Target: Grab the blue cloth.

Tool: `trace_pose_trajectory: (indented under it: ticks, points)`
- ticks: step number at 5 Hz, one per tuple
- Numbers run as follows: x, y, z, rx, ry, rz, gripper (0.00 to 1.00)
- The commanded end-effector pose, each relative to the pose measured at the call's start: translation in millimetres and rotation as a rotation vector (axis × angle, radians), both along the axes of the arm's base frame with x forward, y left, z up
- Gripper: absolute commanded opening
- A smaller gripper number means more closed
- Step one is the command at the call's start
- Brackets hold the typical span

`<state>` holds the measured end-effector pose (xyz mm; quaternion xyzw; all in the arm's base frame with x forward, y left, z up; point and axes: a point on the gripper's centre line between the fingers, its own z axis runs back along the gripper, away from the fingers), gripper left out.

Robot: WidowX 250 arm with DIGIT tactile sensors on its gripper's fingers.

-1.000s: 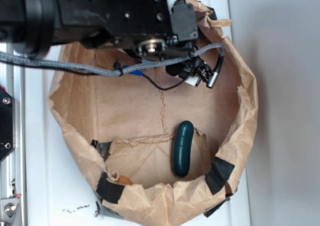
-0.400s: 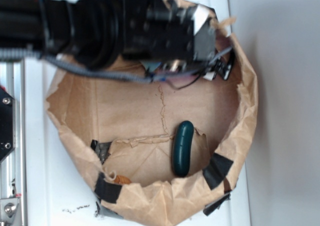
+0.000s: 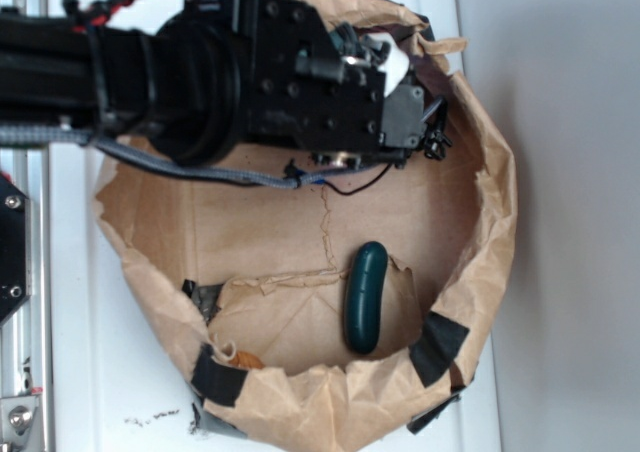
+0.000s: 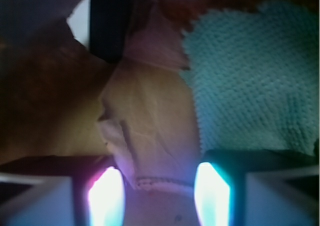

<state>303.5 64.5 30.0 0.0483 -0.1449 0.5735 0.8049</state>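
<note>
In the wrist view the blue cloth (image 4: 255, 81), a pale teal textured rag, lies at the upper right on crumpled brown paper (image 4: 150, 126). My gripper (image 4: 159, 196) is open, its two glowing pads (image 4: 106, 198) apart with only paper between them. The cloth starts just beyond the right-hand pad and is not between the fingers. In the exterior view the gripper (image 3: 433, 137) hangs at the top right, inside the paper bag (image 3: 490, 232). The black arm (image 3: 280, 82) hides the cloth there.
A dark green glossy oblong (image 3: 365, 297) lies on the bag's floor, lower middle. Black tape patches (image 3: 438, 347) hold the crumpled rim together. A small orange scrap (image 3: 245, 359) sits at the lower left. In the wrist view a black tape strip (image 4: 110, 23) stands ahead.
The arm has turned and covered more of the bag's upper part. The gripper has moved lower near the top right rim. The green oblong has not moved.
</note>
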Motion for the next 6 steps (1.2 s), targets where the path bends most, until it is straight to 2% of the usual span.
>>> trace_pose_trajectory:
  ticks: [1, 2, 3, 4, 6]
  points:
    - [6.4, -0.1, 48.1, -0.052, 0.003, -0.011, 0.0]
    - [6.0, 2.6, 63.8, -0.075, 0.015, -0.032, 0.0]
    - [3.9, 15.9, 72.8, -0.086, 0.042, -0.041, 0.79]
    - [0.9, 30.9, 71.2, -0.074, 0.057, -0.048, 1.0]
    - [-2.8, 39.5, 40.5, 0.037, 0.097, 0.036, 1.0]
